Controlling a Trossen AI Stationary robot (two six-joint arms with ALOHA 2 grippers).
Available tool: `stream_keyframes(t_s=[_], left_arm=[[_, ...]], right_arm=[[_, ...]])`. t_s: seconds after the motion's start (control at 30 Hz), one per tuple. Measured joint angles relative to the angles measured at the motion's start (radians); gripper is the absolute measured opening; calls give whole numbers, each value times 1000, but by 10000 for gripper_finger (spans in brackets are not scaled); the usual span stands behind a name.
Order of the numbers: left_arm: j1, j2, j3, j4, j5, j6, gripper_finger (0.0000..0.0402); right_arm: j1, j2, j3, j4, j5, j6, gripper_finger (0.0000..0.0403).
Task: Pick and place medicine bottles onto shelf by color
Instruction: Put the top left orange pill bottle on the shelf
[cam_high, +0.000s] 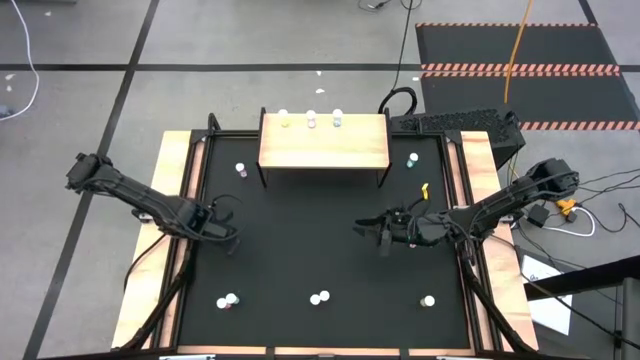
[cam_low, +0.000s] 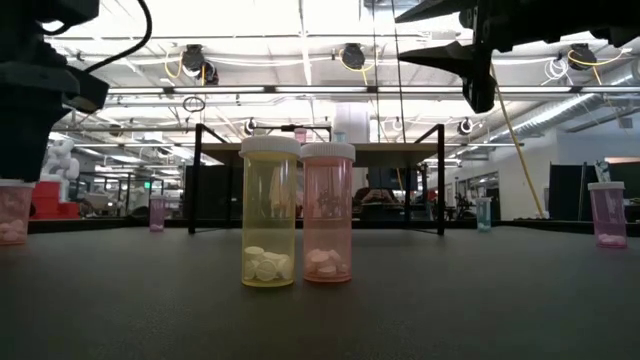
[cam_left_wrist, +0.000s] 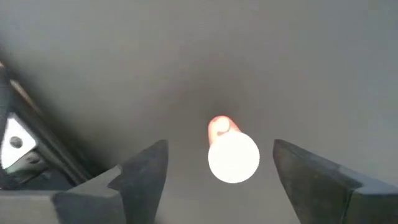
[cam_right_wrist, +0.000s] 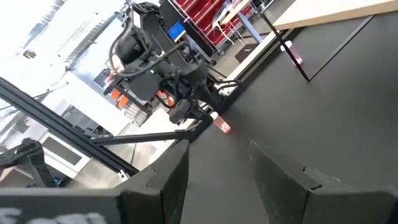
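A pink medicine bottle (cam_left_wrist: 231, 152) with a white cap stands upright on the black mat near the table's left side. My left gripper (cam_left_wrist: 221, 168) points down over it, open, with one finger on each side of the cap and a gap to both. The right wrist view shows this bottle (cam_right_wrist: 222, 126) under the left arm. My right gripper (cam_high: 375, 232) hovers open over the mat right of centre, level, with nothing between its fingers. The light-wood shelf (cam_high: 324, 150) stands at the far middle with three bottles (cam_high: 311, 120) along its far edge.
A yellow bottle (cam_low: 270, 212) and a pink bottle (cam_low: 328, 212) stand side by side at the near middle. Other bottles stand at the near left (cam_high: 228, 300), near right (cam_high: 428, 300), and beside the shelf (cam_high: 241, 170) (cam_high: 413, 160). Wooden strips (cam_high: 170, 190) flank the mat.
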Motion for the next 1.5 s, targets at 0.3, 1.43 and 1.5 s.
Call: stream_keyframes(t_s=[0.3,1.43,1.5], left_arm=[[0,0,-32,33,4,10,243],[189,52,220,45,143,296,142],[227,107,284,39,159,349,142]], right_arm=[[8,0,0,7,1,36,164],[-2,0,1,15,-2,-4,164],[-2,0,1,15,-13,-14,164]])
